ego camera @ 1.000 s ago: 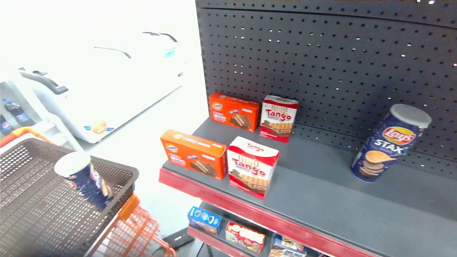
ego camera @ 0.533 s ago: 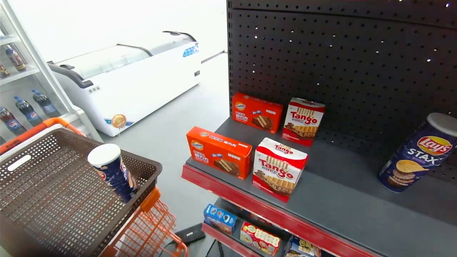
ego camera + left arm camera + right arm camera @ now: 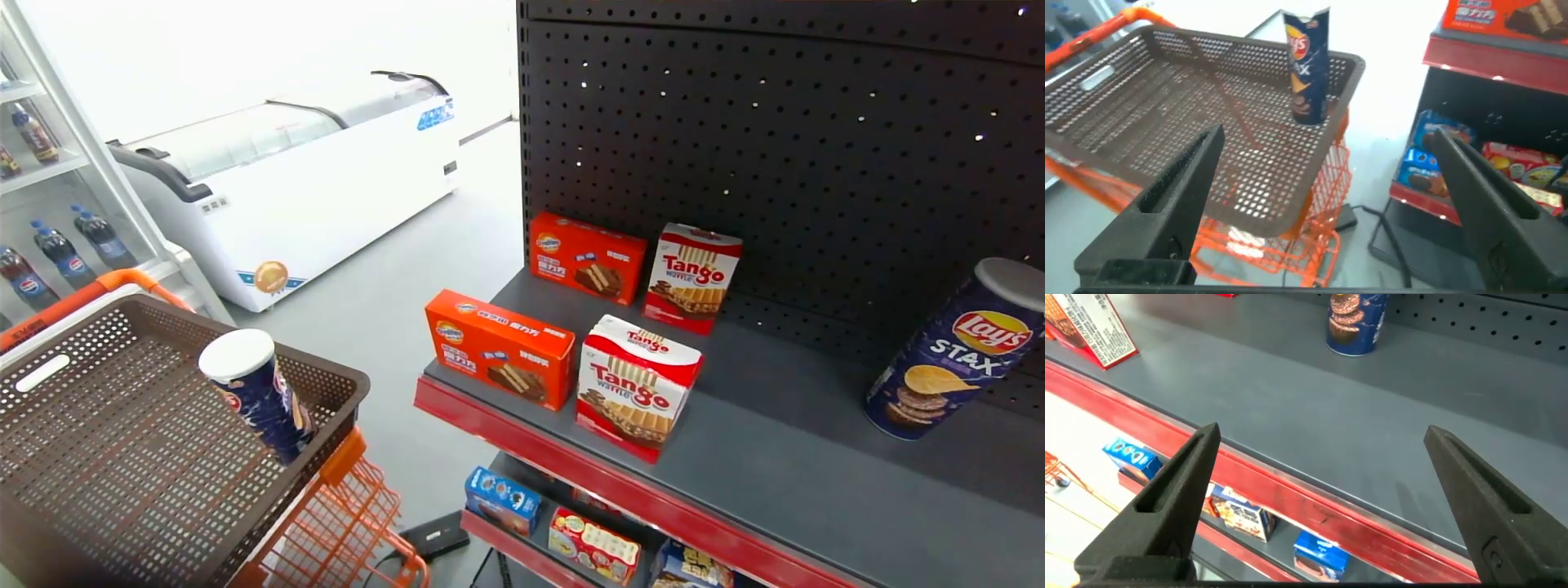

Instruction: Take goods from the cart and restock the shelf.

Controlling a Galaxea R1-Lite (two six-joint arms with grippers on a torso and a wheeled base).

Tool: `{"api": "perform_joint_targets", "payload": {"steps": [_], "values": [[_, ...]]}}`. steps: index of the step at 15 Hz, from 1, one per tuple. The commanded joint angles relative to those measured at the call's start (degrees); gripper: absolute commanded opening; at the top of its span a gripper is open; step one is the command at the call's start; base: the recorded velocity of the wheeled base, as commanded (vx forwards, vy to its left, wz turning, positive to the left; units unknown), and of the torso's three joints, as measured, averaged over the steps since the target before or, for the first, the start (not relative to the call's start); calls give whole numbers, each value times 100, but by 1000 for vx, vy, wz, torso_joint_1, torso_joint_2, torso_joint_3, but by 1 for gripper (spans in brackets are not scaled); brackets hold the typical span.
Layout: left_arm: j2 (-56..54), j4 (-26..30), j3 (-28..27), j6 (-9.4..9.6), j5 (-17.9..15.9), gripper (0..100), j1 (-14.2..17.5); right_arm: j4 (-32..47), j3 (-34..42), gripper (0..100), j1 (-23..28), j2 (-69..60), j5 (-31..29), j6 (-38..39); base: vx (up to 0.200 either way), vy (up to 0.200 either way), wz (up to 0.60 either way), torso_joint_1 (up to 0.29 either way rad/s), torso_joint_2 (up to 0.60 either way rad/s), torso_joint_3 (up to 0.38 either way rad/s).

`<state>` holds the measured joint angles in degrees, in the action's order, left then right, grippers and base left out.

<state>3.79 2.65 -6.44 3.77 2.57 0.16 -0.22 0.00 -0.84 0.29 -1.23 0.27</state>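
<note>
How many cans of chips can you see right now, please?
2. One can stands in the cart's basket, at its corner nearest the shelf; the other can stands farther right on that shelf.

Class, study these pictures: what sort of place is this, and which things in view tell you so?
Most likely a small shop or supermarket aisle: a shelf stocked with snack boxes, an orange cart holding a chips can, and a chest freezer beside a drinks fridge.

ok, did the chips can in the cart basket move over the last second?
No. The chips can sits by the same corner of the brown basket as before; the whole head view shifted, so the camera moved.
</note>
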Motion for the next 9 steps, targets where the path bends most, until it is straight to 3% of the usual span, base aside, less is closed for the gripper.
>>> {"api": "perform_joint_targets", "payload": {"steps": [1,2,3,5,7,9], "values": [[1721,245,-842,177,587,100,37,-4,0,100,-4,6,0,0,0,0,0,0,0,0],[2477,-106,-868,168,815,100,-315,-4,0,100,-4,6,0,0,0,0,0,0,0,0],[2970,-388,-886,159,929,100,-394,-4,0,100,-4,6,0,0,0,0,0,0,0,0],[3910,-976,-930,203,929,100,-104,-4,0,100,-4,6,0,0,0,0,0,0,0,0],[5053,-1864,-921,1,376,100,-209,-4,0,100,-4,6,0,0,0,0,0,0,0,0],[6090,-3077,-763,-43,358,100,-174,-4,0,100,-4,6,0,0,0,0,0,0,0,0]]}}
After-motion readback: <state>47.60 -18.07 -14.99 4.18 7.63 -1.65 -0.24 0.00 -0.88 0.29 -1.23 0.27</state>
